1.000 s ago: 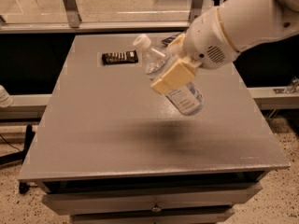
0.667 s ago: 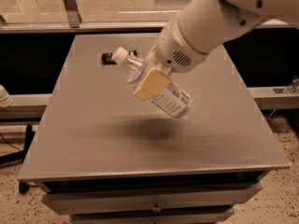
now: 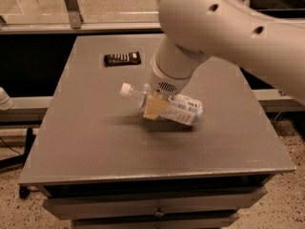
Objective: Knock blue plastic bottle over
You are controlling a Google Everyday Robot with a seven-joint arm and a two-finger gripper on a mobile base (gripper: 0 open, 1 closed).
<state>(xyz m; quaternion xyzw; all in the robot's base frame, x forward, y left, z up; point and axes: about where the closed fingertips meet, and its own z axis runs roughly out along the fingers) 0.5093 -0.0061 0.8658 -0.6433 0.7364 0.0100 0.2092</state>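
The blue plastic bottle (image 3: 181, 109) lies nearly on its side at the middle of the grey table (image 3: 95, 142), its white cap (image 3: 125, 90) pointing left and slightly raised. My gripper (image 3: 155, 106) is low over the table, its tan finger across the bottle's middle, next to the pale label. The large white arm comes down from the upper right and hides the bottle's far side.
A small dark flat bar-shaped object (image 3: 122, 58) lies at the back left of the table. A window frame and rail run behind the table. Drawers sit below the table's front edge. A white object (image 3: 4, 99) shows at the far left.
The arm has swung left and down, carrying the bottle from a tilted pose above the table to almost flat on the table's middle.
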